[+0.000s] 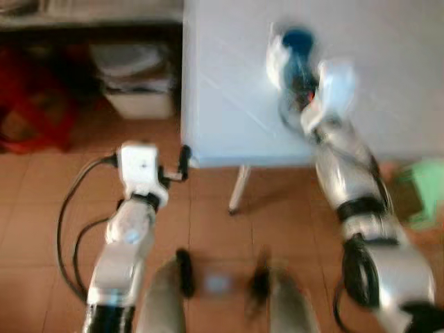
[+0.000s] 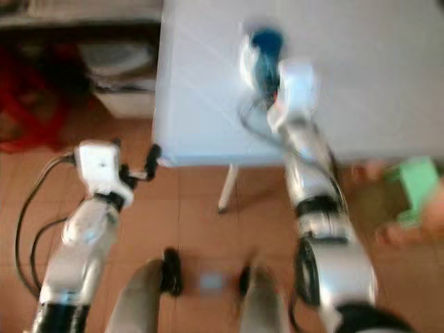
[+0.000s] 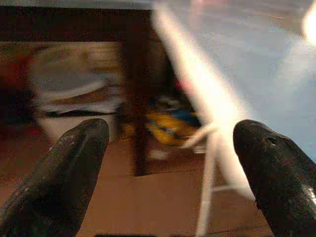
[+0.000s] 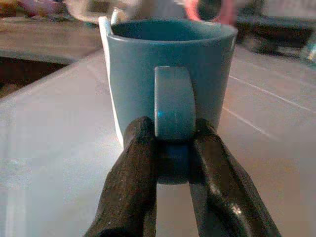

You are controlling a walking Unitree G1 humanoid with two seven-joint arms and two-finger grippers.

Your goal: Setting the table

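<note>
A blue mug (image 4: pixel 170 74) is over the white table (image 1: pixel 229 90), and my right gripper (image 4: pixel 173 143) is shut on its handle (image 4: pixel 173 103). From the head camera the mug (image 1: pixel 297 43) is a blurred blue shape near the table's left part, at the end of my right arm (image 1: pixel 347 173). My left gripper (image 3: pixel 170 168) is open and holds nothing. It hangs low beside the table's front left corner (image 1: pixel 187 156), and its fingers (image 1: pixel 183 161) point toward the table leg (image 1: pixel 239 187).
Under a dark shelf at the left sit a white bin (image 1: pixel 135 76) and a red thing (image 1: pixel 31 111). A green object (image 1: pixel 423 191) is with a person at the right. Black cables (image 1: pixel 66 222) loop beside my left arm.
</note>
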